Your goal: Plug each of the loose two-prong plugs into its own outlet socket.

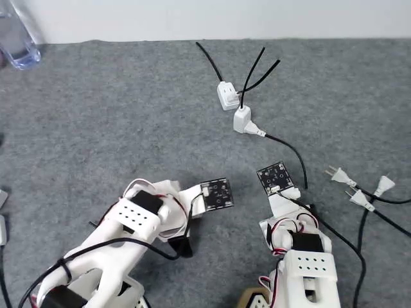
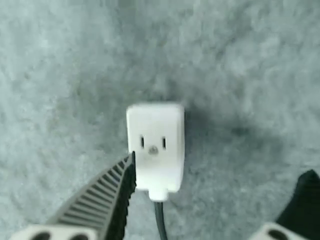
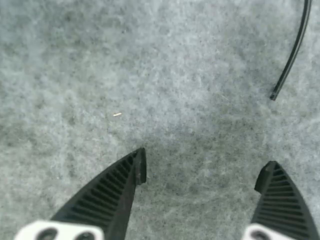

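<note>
**Status: nothing gripped on either side**

I find the left gripper [image 2: 217, 170] spread wide, one tip just beside a white outlet socket [image 2: 155, 145] on the grey mat [image 2: 250, 60]. The right gripper [image 3: 206, 162] stands apart over bare mat. Loose plugs [image 1: 338, 175] lie at the mat's right side.

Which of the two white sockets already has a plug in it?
Both. The nearer socket is on the right of the pair: a white plug sticks out of it, its black cord trailing right. The farther socket has a white plug in it too.
</note>
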Motion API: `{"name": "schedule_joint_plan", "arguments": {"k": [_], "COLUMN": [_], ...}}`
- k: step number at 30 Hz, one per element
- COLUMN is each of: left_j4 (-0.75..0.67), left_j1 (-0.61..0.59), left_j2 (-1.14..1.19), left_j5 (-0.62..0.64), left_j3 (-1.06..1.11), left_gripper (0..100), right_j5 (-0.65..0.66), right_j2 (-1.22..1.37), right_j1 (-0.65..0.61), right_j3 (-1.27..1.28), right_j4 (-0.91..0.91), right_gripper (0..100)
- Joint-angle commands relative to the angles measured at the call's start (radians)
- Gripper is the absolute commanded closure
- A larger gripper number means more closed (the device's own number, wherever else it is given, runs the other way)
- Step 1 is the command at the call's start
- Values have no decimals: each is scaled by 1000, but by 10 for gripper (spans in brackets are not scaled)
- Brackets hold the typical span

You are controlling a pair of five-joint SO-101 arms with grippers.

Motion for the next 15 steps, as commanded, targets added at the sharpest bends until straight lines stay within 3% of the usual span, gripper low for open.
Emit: {"name": "schedule_joint_plan", "arguments": {"k": [1, 11, 15], "left_j4": [-18, -15, 55], "left_j1": [-18, -15, -18], "left_j2": [-6, -5, 118], "left_j5": [-43, -46, -46], "left_j3": [5, -1, -108], "left_gripper": [548, 553, 619], "right_j5": [-9, -9, -9], "right_j2": [-10, -10, -10], "right_j1": [1, 1, 1], "right_j3": [-14, -12, -12], "right_j4": [-22, -22, -22], "right_gripper": [660, 660, 660]}}
